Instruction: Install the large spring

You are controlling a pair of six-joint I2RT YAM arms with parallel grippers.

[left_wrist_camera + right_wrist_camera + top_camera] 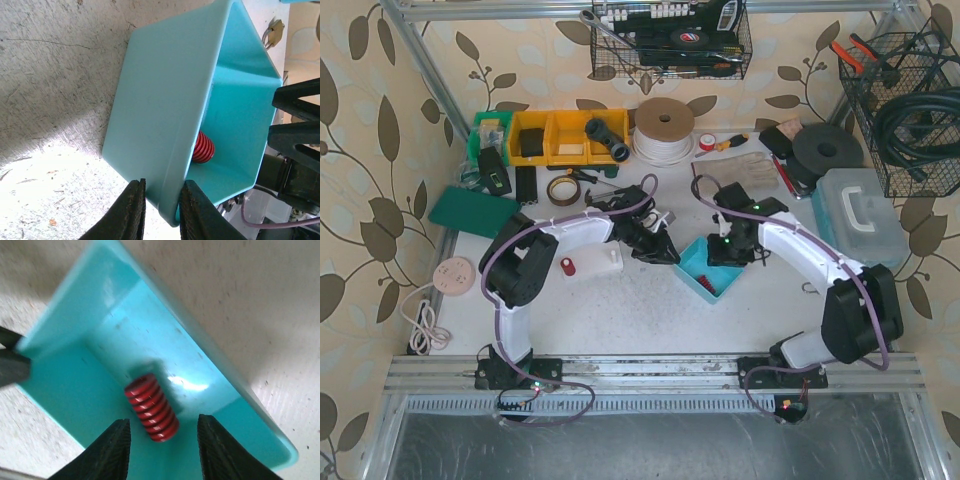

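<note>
The large spring is a short red coil lying on its side on the floor of a teal bin, close to one of the bin's inner walls. The bin sits on the table between your two arms, roughly at the middle of the overhead view.

Your right gripper is over the bin's open top with its jaws partly open. One finger shows on each side of the spring, and neither appears to touch it.

Your left gripper is at the bin's opposite end. Its jaws are drawn close together and pinch the bin's rim, one finger outside the wall and the other just inside. From that wrist camera only the end of the spring shows past the bin's edge.

A small red-capped piece stands on the table just beside your left arm.
</note>
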